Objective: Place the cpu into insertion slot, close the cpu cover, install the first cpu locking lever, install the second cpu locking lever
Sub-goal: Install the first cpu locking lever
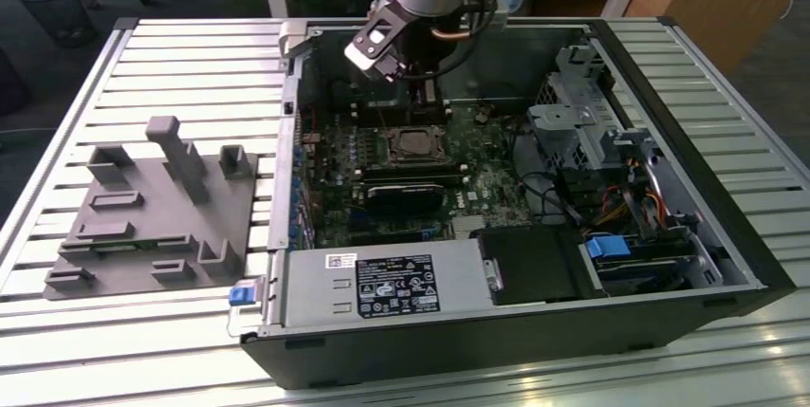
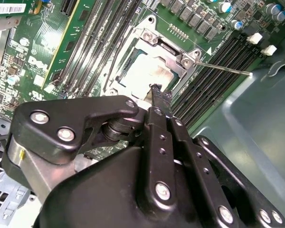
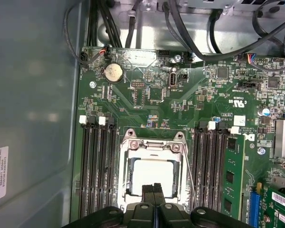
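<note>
Two fingertips of your gripper (image 3: pixel 153 190) are pressed together with nothing between them. They hang right at the near edge of the cpu (image 3: pixel 152 173); you cannot tell if they touch it. The cpu lies flat in the insertion slot (image 3: pixel 127 173) straight beneath the tool, with the cpu cover (image 3: pixel 133 142) folded down around its silvery top. Beside the fingertips, one thin locking lever (image 2: pixel 228 70) sticks out across the memory slots (image 2: pixel 218 54).
</note>
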Tool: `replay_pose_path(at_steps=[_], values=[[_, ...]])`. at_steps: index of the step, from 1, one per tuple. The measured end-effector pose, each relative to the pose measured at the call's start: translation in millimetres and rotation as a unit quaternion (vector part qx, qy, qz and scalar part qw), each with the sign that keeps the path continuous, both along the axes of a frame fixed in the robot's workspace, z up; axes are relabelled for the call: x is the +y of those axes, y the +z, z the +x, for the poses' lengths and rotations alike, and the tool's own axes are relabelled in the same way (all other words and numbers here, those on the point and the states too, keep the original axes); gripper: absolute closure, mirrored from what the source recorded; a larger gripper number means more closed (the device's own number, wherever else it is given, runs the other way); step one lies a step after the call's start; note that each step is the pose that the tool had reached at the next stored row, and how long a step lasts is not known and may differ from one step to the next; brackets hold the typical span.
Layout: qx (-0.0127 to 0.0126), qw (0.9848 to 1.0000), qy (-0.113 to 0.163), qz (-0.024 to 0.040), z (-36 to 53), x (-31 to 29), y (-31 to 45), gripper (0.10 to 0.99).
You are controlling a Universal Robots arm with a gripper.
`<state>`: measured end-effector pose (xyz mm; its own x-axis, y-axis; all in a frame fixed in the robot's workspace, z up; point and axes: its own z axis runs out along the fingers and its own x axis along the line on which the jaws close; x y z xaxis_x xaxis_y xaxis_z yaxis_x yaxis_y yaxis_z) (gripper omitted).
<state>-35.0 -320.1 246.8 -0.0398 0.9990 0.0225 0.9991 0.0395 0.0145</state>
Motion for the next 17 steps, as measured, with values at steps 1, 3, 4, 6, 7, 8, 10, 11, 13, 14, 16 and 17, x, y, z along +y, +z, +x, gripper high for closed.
replay_pose_path(at_steps=[1, 3, 4, 6, 7, 8, 10, 11, 13, 14, 16, 17], values=[[0.0, 1.0, 0.0, 0.0, 0.0, 0.0, 0.6, 0.98], [0.0, 1.0, 0.0, 0.0, 0.0, 0.0, 1.9, 0.98], [0.0, 1.0, 0.0, 0.0, 0.0, 0.0, 2.6, 0.98], [0.0, 1.0, 0.0, 0.0, 0.0, 0.0, 4.1, 0.98], [0.0, 1.0, 0.0, 0.0, 0.0, 0.0, 4.8, 0.98], [0.0, 1.0, 0.0, 0.0, 0.0, 0.0, 5.5, 0.98], [0.0, 1.0, 0.0, 0.0, 0.0, 0.0, 6.8, 0.98], [0.0, 1.0, 0.0, 0.0, 0.0, 0.0, 7.5, 0.98], [0.0, 1.0, 0.0, 0.0, 0.0, 0.0, 8.9, 0.98], [0.0, 1.0, 0.0, 0.0, 0.0, 0.0, 9.5, 0.98], [0.0, 1.0, 0.0, 0.0, 0.0, 0.0, 11.2, 0.98], [0.0, 1.0, 0.0, 0.0, 0.0, 0.0, 12.1, 0.98]])
